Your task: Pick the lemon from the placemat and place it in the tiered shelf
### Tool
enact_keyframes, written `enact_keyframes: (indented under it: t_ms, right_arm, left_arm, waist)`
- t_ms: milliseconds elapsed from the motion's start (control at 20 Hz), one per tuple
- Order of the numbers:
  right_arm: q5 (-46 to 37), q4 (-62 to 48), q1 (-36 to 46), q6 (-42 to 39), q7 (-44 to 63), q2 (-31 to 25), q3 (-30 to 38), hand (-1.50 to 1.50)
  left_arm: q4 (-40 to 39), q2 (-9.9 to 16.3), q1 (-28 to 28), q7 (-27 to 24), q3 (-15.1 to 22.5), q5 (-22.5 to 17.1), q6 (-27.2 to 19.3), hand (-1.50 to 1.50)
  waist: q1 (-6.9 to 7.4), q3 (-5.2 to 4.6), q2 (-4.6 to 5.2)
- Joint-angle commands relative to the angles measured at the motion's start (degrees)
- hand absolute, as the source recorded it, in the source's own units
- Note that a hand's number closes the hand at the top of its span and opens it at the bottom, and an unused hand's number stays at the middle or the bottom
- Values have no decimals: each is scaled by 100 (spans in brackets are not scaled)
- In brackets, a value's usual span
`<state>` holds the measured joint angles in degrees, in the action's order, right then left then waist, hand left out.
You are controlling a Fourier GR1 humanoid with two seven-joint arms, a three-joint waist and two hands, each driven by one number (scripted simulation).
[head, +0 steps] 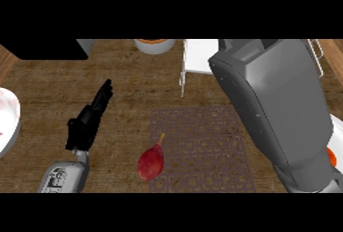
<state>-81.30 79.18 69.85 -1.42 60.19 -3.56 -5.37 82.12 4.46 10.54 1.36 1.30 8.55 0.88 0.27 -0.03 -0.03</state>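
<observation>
Two arms come up from the counter's near edge, and they look very different. The left hand sits over bare wood left of the placemat, fingers straight and relaxed, pointing toward the far edge and holding nothing. The right forearm is a big grey slab running from the near right corner up toward the far edge, leaning left, and it covers everything past its wrist, so I honestly can't tell what the right hand is doing, it's hidden or out of shot.

The task calls the fruit a lemon, but what's lying there is a dark red, teardrop-shaped fruit with a thin yellowish stem. It rests on the placemat's near left corner, its left side hanging a bit over the mat's left edge onto the wood. Its long axis runs roughly near-to-far, tilted slightly: fat end toward the near edge, the stem end pointing to the far edge and a touch right. Neither arm touches it; the left hand is near but apart from it.

Beyond the mat's far edge stands the white wire tiered shelf, mostly covered by the right forearm. A grey cup with something orange inside sits at the counter's far edge, left of the shelf. A white plate pokes in at the left edge.
</observation>
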Motion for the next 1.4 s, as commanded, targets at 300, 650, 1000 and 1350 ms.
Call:
enact_keyframes:
  t_ms: [300,650,1000,1350]
  right_arm:
    - [-197,-1324,96,1006,-851,-330,333,150]
    - [290,-1557,-262,3027,-1121,-174,956,150]
    - [894,-2359,-14,3517,-1816,-345,1331,150]
    - [-84,-2570,-468,3114,-934,-792,1343,150]
  left_arm:
    - [348,-116,-61,292,157,45,6,0]
    - [35,99,4,-94,-45,-48,175,0]
    - [258,-162,121,428,134,76,-14,0]
    - [26,-149,-126,-43,77,133,-79,0]
  waist:
    - [48,2,13]
    - [106,4,61]
    - [67,3,23]
    - [-12,-5,0]
